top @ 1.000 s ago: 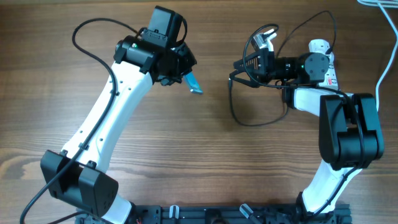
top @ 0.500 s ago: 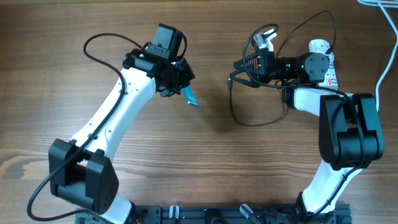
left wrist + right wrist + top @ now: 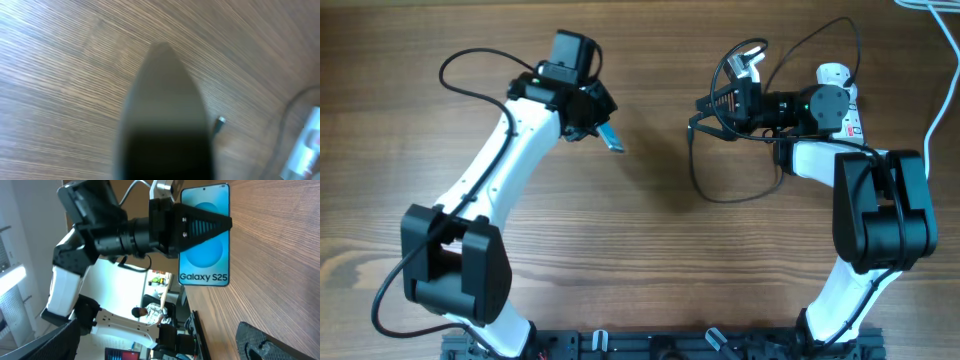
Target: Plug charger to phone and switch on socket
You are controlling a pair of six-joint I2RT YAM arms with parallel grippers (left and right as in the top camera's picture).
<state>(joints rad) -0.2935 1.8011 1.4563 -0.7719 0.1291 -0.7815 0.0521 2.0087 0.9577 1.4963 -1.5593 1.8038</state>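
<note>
My left gripper (image 3: 601, 129) is shut on the phone (image 3: 611, 139) and holds it above the table, left of centre. In the right wrist view the phone (image 3: 205, 262) shows its teal face and "Galaxy S25" text, clamped by the left gripper's black fingers (image 3: 220, 226). In the left wrist view the phone is a dark blur (image 3: 165, 120). The charger's black cable (image 3: 720, 197) loops on the table below my right gripper (image 3: 698, 112), which is open and empty. The charger's metal-tipped plug (image 3: 220, 123) lies on the wood. The white socket (image 3: 847, 105) sits behind the right arm, partly hidden.
A thick white cord (image 3: 940, 90) runs along the far right edge. The socket also shows at the right edge of the left wrist view (image 3: 305, 150). Bare wooden table lies between the arms and in front of them.
My left arm has carried the phone to the left, away from the right gripper. The right arm and the cable have not moved.
</note>
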